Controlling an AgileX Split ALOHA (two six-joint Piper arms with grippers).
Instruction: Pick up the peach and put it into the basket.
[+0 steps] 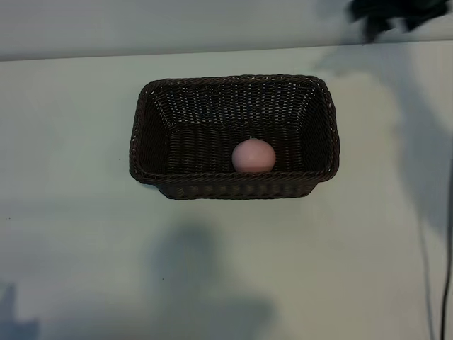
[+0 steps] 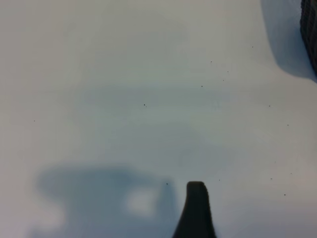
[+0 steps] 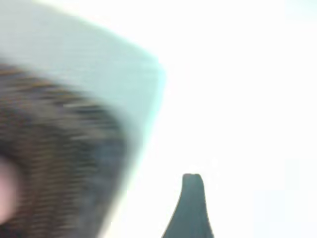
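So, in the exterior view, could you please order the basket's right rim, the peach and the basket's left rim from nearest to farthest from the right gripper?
From the right gripper, at the view's top right:
1. basket's right rim, the side facing it.
2. peach, inside, by the front wall.
3. basket's left rim, the far side.

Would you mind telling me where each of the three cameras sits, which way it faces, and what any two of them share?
Exterior view: steeply above the table, looking down on the basket with the peach inside; the right arm blurs at the top right corner.
Left wrist view: on the left arm, facing bare table; one finger shows, with a basket corner at the edge.
Right wrist view: on the right arm, facing the blurred basket and peach; one finger shows.
Shared: all three show the basket.
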